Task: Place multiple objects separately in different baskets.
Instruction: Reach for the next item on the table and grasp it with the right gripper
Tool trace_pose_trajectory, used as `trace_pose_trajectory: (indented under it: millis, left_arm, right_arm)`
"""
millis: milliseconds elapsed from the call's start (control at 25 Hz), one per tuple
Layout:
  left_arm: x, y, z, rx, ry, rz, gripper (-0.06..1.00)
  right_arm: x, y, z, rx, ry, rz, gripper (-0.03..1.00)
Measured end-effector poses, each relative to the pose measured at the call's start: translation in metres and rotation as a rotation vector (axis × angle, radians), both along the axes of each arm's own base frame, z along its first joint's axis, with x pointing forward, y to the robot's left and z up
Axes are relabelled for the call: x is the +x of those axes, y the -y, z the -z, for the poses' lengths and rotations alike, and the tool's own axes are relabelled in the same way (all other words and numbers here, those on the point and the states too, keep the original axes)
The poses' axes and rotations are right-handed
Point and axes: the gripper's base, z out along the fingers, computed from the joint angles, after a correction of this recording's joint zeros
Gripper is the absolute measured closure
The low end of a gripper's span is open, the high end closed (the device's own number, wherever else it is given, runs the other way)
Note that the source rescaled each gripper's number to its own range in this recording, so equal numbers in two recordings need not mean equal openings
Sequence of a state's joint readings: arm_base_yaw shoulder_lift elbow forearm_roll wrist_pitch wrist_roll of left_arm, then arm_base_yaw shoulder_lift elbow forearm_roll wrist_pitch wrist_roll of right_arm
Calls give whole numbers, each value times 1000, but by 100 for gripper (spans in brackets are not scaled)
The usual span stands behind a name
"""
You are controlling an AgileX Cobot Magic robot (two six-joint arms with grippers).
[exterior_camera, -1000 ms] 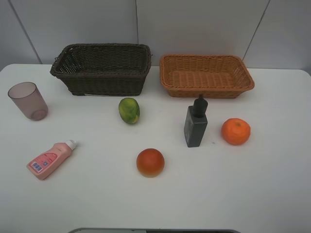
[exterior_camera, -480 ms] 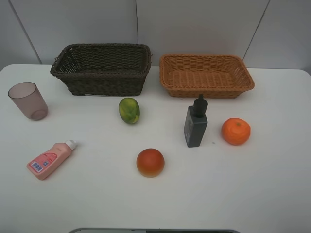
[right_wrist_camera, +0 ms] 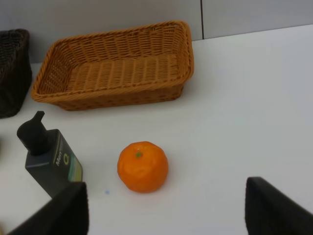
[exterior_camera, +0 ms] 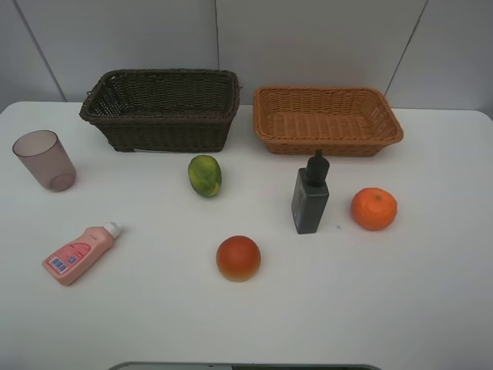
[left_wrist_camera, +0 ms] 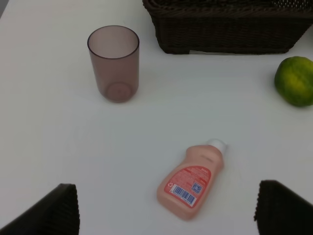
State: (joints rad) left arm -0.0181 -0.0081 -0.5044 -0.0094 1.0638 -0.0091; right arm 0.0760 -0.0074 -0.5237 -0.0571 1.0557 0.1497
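Observation:
In the exterior high view all objects lie on the white table in front of the baskets: the mauve cup, pink bottle lying down, green-yellow fruit, red-orange fruit, upright dark grey pump bottle and tangerine. The dark brown basket and orange-tan basket stand empty at the back. No arm shows there. My left gripper is open above the pink bottle, near the cup. My right gripper is open above the tangerine.
The white table ends at a grey wall just behind the baskets. The green-yellow fruit and brown basket show in the left wrist view; the pump bottle and tan basket in the right.

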Motion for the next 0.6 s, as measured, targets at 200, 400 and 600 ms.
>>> trace_pose_trajectory:
  millis: [200, 400, 600]
  left_arm:
    - [0, 0, 0, 0, 0, 0, 3]
    - [0, 0, 0, 0, 0, 0, 3]
    - [0, 0, 0, 0, 0, 0, 3]
  right_arm:
    - [0, 0, 0, 0, 0, 0, 44]
    - [0, 0, 0, 0, 0, 0, 44]
    - [0, 0, 0, 0, 0, 0, 44]
